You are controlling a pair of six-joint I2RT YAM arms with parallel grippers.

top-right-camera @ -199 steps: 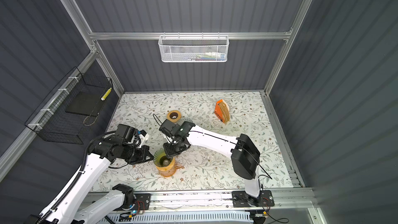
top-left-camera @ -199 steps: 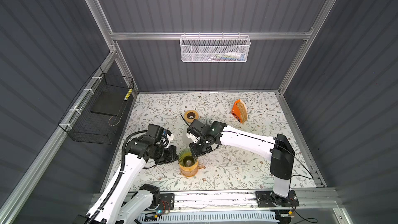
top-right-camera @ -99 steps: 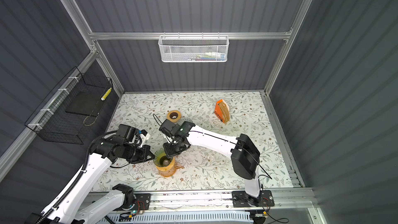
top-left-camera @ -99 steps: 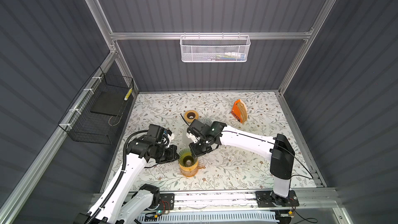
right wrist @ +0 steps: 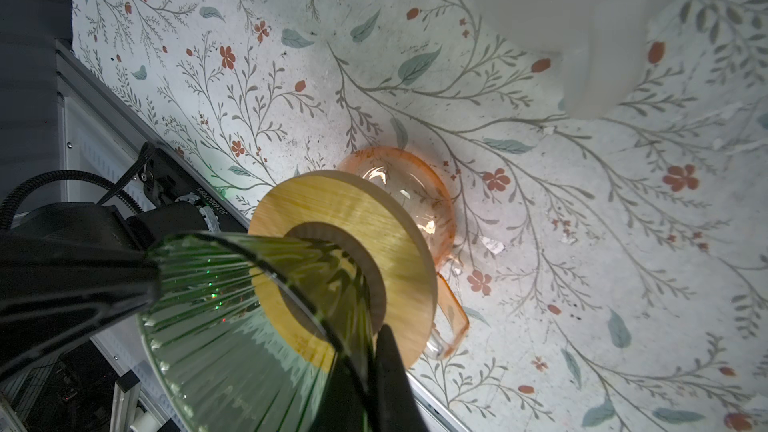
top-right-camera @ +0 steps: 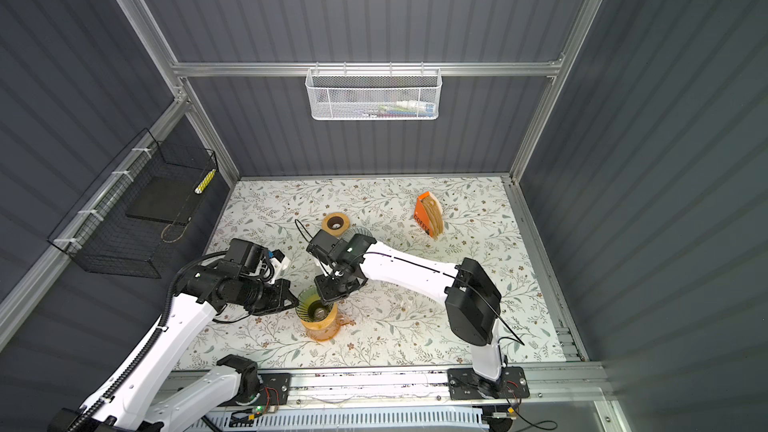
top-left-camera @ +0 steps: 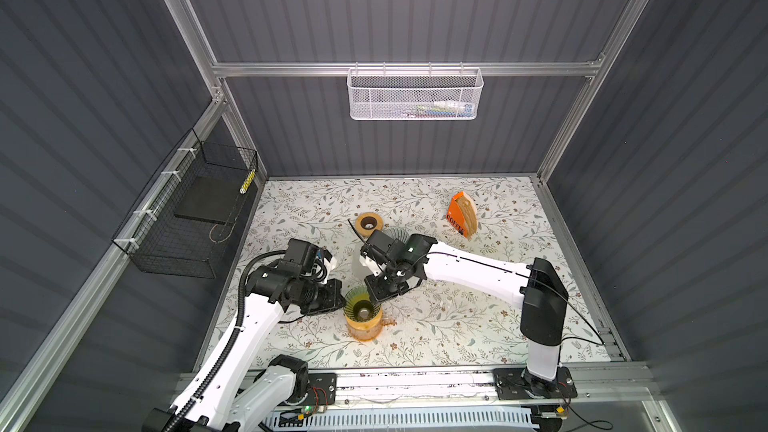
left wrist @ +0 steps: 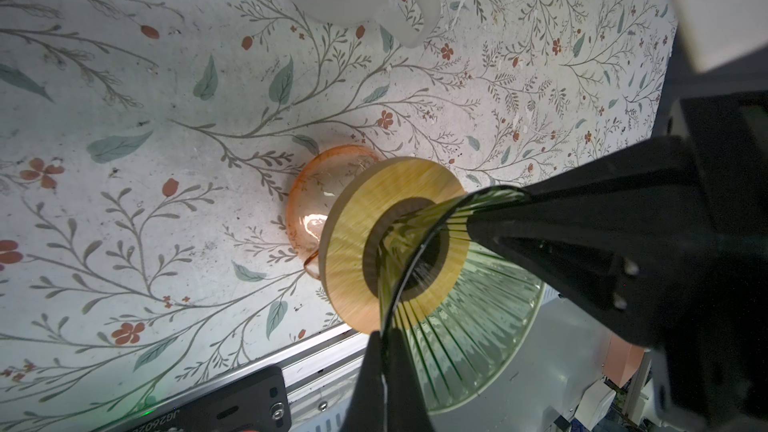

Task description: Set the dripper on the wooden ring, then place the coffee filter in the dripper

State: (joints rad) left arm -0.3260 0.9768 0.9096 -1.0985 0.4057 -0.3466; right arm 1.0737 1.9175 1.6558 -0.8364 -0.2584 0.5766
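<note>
While my left hand [top-left-camera: 341, 305] and right hand [top-left-camera: 376, 297] both clamp the dripper [top-left-camera: 360, 310] rim, the coffee filters [top-left-camera: 469, 218] stand boxed at the table's [top-left-camera: 457, 322] back right, well apart, nearer my right hand.

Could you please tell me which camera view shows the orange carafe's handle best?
The right wrist view: the handle shows clearly, looping out from under the wooden collar. The left wrist view shows only a sliver behind the collar; in both top views it is a tiny orange nub.
</note>
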